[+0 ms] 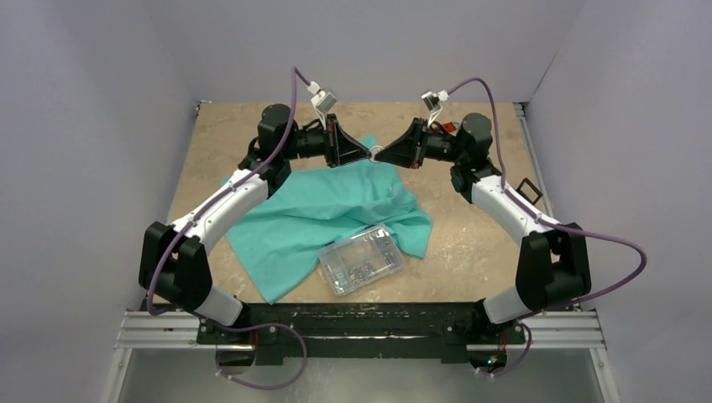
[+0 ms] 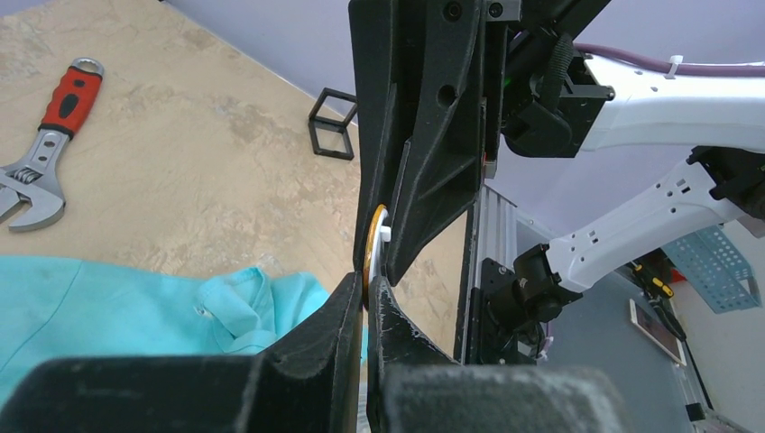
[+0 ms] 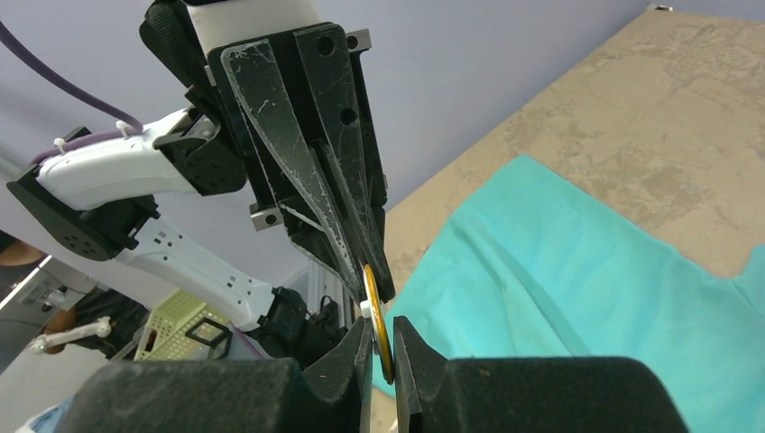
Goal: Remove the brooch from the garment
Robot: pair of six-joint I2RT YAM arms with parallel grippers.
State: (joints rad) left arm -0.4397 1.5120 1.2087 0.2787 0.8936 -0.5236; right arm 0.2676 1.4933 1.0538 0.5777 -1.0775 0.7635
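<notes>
The left tool and right tool each pinch the brooch edge-on, above the far edge of the garment. It is probably light, stiff and slick; grip its rim, since the limp cloth yields.

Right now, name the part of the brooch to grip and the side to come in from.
Pinch the brooch across its two flat faces, near the rim. It is a thin disc held on edge in the air, so a pinch on the faces gets broad contact. The left gripper and right gripper hold it that way, from opposite ends.
</notes>
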